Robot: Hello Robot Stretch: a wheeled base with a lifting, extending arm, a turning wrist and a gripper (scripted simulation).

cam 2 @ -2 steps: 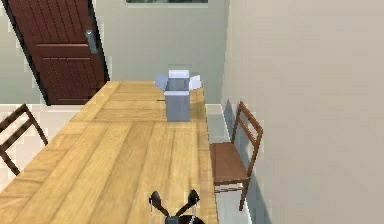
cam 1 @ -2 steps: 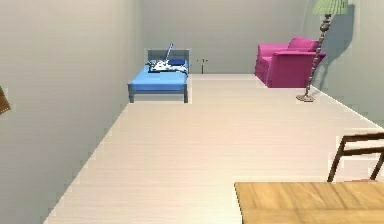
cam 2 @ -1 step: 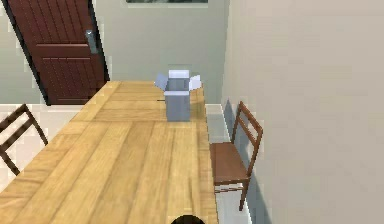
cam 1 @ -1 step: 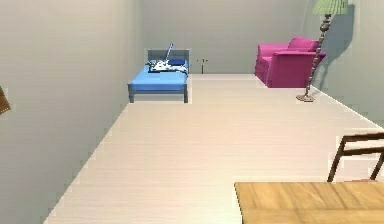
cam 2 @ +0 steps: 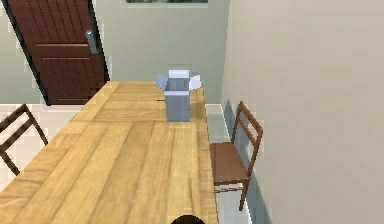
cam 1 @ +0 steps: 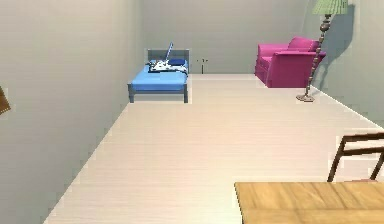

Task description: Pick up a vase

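While the forward view runs down a pale floor, a low blue bed (cam 1: 158, 82) sits upper centre and a pink upholstered armchair (cam 1: 286, 60) upper right. Between them is a tiny dark thing (cam 1: 205, 63), too small to call a vase. In the arm side view, upper centre, a grey open box (cam 2: 178, 97) stands on the long light-wood table (cam 2: 120, 160). How the gripper's jaws stand, I cannot tell.

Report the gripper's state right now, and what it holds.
Gripper: its state and what it holds cannot be told from these pictures.
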